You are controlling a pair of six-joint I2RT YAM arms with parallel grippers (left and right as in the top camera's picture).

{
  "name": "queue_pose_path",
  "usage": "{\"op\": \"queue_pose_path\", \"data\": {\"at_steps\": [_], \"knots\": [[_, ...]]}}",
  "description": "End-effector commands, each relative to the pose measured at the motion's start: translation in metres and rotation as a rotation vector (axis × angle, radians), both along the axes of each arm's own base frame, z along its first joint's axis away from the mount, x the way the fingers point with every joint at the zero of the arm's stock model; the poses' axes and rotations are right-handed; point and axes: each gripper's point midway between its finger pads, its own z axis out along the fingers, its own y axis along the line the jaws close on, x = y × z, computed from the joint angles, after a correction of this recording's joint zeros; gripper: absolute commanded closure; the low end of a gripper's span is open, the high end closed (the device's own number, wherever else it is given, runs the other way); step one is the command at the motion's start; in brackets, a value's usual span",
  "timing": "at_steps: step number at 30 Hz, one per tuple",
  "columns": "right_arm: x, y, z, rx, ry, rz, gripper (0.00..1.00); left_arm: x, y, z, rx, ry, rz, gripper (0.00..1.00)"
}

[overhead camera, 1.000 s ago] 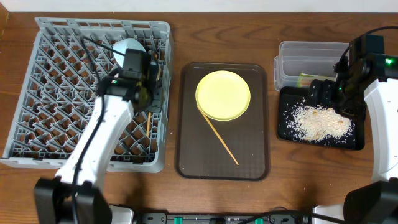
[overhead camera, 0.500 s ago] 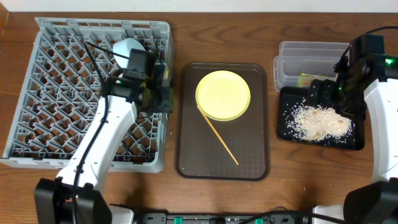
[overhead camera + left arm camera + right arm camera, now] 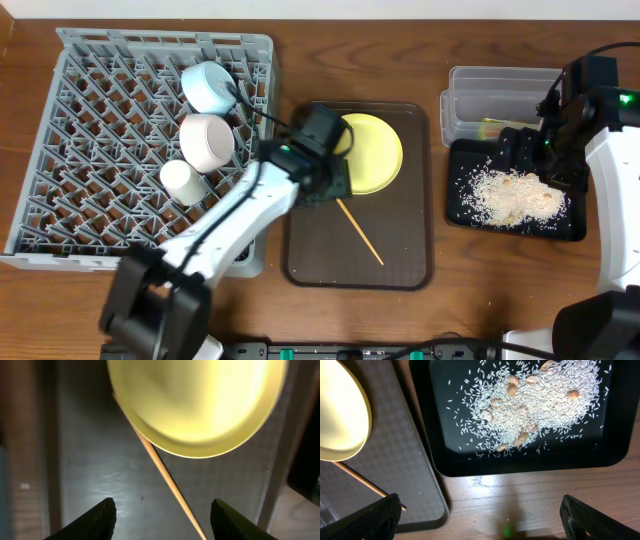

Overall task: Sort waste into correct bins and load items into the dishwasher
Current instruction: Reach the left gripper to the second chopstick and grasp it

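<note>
Hovering beside the yellow plate [image 3: 196, 402], left gripper [image 3: 162, 510] has jaws spread over the chopstick [image 3: 165, 477]; thin, light, probably rolly, so pinch mid-length.

The plate [image 3: 378, 150] is yellow, serving tray [image 3: 320, 250] brown, rice [image 3: 510, 195] white, latticed rack [image 3: 100, 170] grey.

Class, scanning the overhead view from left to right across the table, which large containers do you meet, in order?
First the grey dish rack → brown serving tray → black tray.
</note>
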Motion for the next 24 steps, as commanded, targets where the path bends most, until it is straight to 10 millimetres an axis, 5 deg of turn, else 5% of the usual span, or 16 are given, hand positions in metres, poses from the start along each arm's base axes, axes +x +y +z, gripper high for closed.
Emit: {"op": "queue_pose_path", "data": {"at_steps": [1,13,24], "knots": [[0.001,-0.004,0.010,-0.016,-0.035,0.004,0.01,-0.009,-0.003,-0.030,0.059,0.067,0.078,0.38],[0.001,-0.004,0.010,-0.016,-0.036,0.004,0.01,-0.033,-0.018,-0.092,0.158,0.182,0.019,0.41],[0.001,-0.004,0.010,-0.016,-0.035,0.004,0.01,-0.043,-0.006,-0.099,0.209,0.234,0.025,0.78]]}}
